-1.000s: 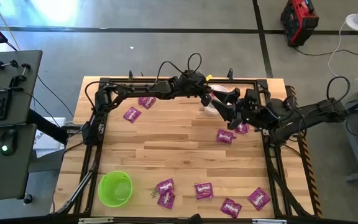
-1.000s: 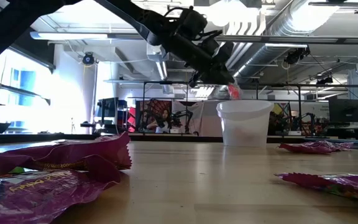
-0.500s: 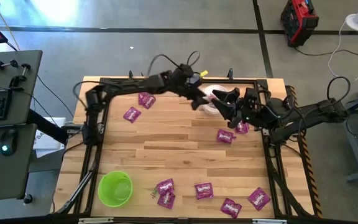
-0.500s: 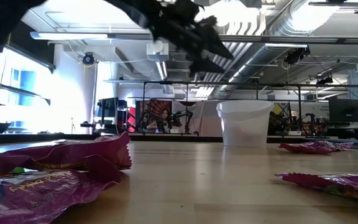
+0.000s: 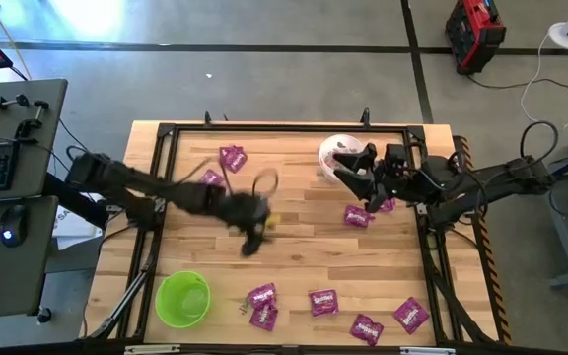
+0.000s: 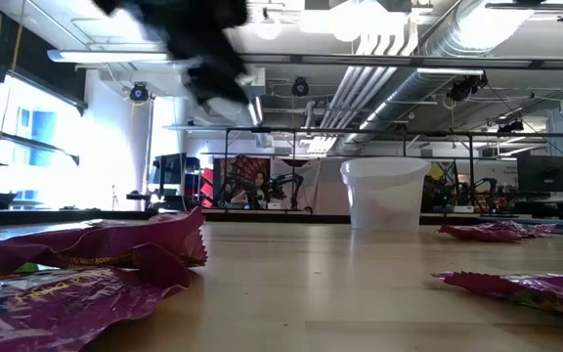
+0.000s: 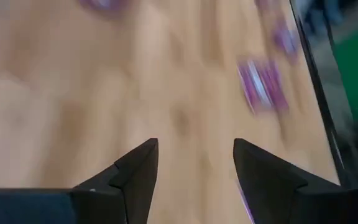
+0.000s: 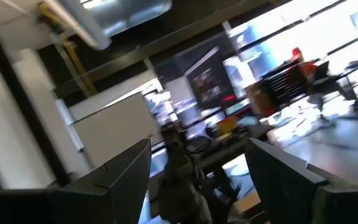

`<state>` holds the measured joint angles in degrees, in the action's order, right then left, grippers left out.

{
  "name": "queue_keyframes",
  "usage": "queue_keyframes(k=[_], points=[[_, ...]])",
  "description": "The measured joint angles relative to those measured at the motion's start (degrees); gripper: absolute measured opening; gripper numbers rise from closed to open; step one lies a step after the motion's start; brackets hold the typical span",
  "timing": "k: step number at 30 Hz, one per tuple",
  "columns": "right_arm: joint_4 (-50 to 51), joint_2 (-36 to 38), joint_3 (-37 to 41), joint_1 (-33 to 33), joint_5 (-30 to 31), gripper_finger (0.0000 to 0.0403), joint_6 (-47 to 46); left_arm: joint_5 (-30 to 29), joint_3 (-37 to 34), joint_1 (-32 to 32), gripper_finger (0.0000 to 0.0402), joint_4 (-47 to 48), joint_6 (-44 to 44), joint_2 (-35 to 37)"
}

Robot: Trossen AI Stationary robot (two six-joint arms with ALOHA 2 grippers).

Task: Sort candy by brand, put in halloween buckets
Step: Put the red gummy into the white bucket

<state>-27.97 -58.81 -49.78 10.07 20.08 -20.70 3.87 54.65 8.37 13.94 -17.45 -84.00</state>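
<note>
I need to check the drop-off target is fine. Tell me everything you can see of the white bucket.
The white bucket is a small round pail of translucent-looking white plastic with a rolled rim, tapering slightly toward its base. It stands upright on the wooden table, at the far edge toward the right. From above, something reddish shows inside. The right gripper hovers at its rim; contact is unclear.

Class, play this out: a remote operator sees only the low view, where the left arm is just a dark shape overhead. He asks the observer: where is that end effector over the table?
Observer: From above, the left end effector is over mid-table, between the white bucket and the green bucket.
Operator: Carrying candy?
Observer: No. Its wrist view shows the fingers apart, with nothing between them.
Operator: And the right arm?
Observer: The right end effector waits open next to the white bucket.
</note>
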Motion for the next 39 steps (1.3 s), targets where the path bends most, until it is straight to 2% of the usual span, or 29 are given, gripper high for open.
queue_keyframes(k=[2, 5, 7, 9, 11, 12, 15, 21, 30, 36, 39], points=[[1.4, 0.5, 0.0, 0.0, -2.0, 0.0254, -0.4, 0.9, -0.3, 4.2, 0.0196, 4.8, -0.9, -0.3], [3.5, 0.5, 0.0, 0.0, -4.2, 0.0254, -0.4, 1.0, 0.3, 9.6, 0.0195, 8.8, -7.5, -1.6], [5.3, 0.5, 0.0, 0.0, -4.4, 0.0254, -1.4, 1.1, 1.0, 12.3, 0.0195, 9.4, -15.6, -2.4], [7.3, 0.5, 0.0, 0.0, -4.5, 0.0254, -4.3, 2.3, 1.3, 14.0, 0.0195, 8.9, -27.4, -3.4], [8.5, 0.5, 0.0, 0.0, -4.5, 0.0254, -8.8, 5.2, 1.2, 14.4, 0.0195, 8.6, -38.1, -5.0], [8.7, 0.5, 0.0, 0.2, -4.6, 0.0254, -10.9, 6.6, 1.2, 14.6, 0.0195, 8.2, -40.6, -5.7], [9.0, 0.3, 0.0, 1.8, -4.7, 0.0254, -15.0, 7.5, 1.6, 15.5, 0.0195, 8.4, -41.1, -7.7], [9.6, -0.1, 0.0, 6.4, -2.7, 0.0254, -16.4, 7.8, 6.0, 17.9, 0.0195, 8.9, -39.5, -13.0], [11.8, -0.3, 0.0, 10.7, 5.2, 0.0254, -18.1, 4.1, 14.0, 21.7, 0.0195, 20.5, -37.3, -20.2], [13.9, -0.7, 0.0, 11.4, 6.5, 0.0254, -18.1, -1.5, 14.5, 23.9, 0.0195, 19.0, -39.4, -20.3], [14.7, -0.8, 0.0, 11.5, 6.4, 0.0254, -18.3, -2.2, 14.5, 23.9, 0.0188, 17.8, -38.2, -20.6]])
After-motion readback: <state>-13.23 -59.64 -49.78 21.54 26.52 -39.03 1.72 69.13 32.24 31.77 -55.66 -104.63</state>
